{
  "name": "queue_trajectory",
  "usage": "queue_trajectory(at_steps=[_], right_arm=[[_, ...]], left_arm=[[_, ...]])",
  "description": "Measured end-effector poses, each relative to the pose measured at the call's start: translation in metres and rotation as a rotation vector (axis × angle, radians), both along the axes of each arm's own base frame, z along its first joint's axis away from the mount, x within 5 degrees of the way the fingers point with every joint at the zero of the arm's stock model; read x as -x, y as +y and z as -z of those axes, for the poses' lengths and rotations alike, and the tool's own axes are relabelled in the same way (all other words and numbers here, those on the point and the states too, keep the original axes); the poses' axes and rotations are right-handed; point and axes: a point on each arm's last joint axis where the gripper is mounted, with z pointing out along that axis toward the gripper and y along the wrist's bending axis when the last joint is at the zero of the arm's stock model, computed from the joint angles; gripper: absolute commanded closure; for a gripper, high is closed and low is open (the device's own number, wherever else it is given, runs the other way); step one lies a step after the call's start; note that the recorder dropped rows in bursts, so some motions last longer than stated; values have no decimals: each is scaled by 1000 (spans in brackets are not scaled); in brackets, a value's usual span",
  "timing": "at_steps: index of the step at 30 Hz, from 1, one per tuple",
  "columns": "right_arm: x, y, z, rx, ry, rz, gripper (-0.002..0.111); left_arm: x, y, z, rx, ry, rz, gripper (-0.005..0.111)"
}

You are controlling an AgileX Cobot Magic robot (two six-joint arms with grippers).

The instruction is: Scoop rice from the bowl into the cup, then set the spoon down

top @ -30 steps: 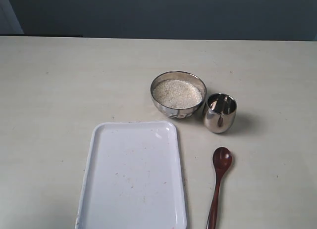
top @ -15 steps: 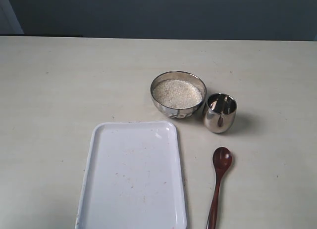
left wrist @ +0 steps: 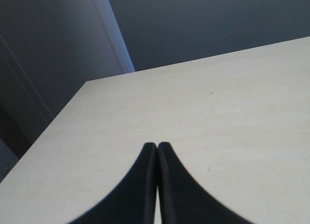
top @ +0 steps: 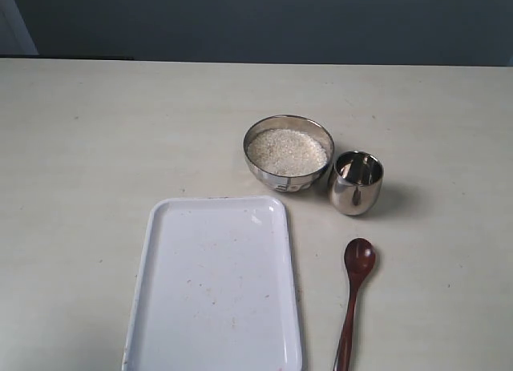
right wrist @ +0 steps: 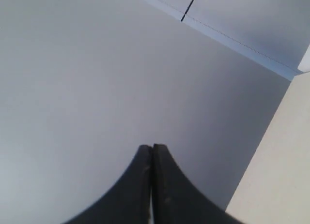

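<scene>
A pale table fills the exterior view. On its near side lies a white tray, whose near end is cut off by the picture's lower edge. Behind the tray's far right corner stands the steel bowl, filled with rice nearly to the rim. The cup stands upright just beside the bowl on the right; its inside is all reflections, so what it holds cannot be made out. The spoon lies on the table right of the tray, in front of the cup, with its handle running out of the picture. The left gripper is closed on nothing above bare tabletop. The right gripper is likewise closed and empty, facing a grey wall.
</scene>
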Motion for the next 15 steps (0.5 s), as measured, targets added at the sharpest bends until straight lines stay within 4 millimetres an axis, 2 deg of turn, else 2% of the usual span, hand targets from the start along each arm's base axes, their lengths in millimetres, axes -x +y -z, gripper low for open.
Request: queue_trajectory(at_steps=[8, 10, 12, 15], right_arm=[[1, -3, -3, -11, -34, 27, 108], [5, 3, -24, 103, -48, -12, 108], [18, 13, -70, 290, -81, -66, 108], [23, 24, -131, 532, 56, -150, 109]], left_arm=[[0, 0, 0, 0, 0, 0, 106], [0, 0, 0, 0, 0, 0, 106], [0, 0, 0, 0, 0, 0, 106], [0, 0, 0, 0, 0, 0, 106]])
